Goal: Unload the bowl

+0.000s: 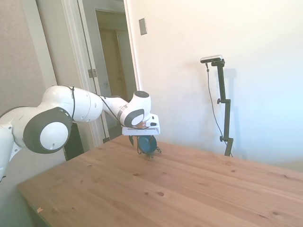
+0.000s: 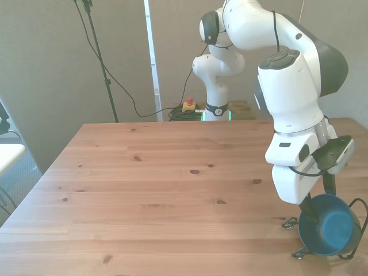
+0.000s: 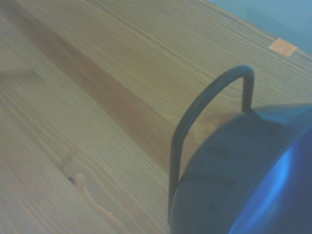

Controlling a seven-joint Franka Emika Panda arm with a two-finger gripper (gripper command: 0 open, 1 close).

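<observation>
Looking across the table [image 2: 144,190], I see the bowl [image 2: 328,233] standing on edge in the wire rack [image 2: 356,230] at the front view's right corner. My gripper [image 2: 322,192] is down at its upper rim, the open jaws astride it.

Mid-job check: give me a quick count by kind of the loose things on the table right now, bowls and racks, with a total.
Bowls: 1, the dark blue bowl, standing on edge in the rack under the pincer.
Wire racks: 1, the thin black wire rack at the table's near corner on the front view's right.
Total: 2
</observation>
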